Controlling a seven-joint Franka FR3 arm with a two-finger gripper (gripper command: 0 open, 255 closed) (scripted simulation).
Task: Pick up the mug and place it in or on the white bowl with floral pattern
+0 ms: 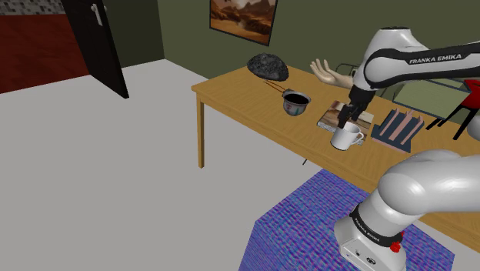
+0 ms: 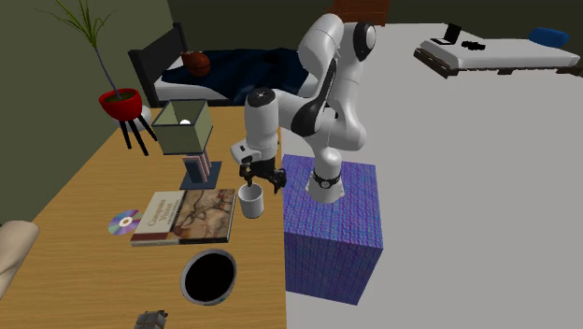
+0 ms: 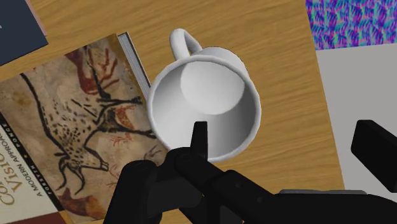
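Pincer (image 2: 263, 183) open just above white mug (image 3: 207, 105), nxt to book (image 3: 70, 127).

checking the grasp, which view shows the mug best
The wrist view: it looks down into the white mug, showing rim, empty inside and handle, beside a book. The shoulder view shows it small, side on, under the gripper. The second exterior view shows its side below the gripper.
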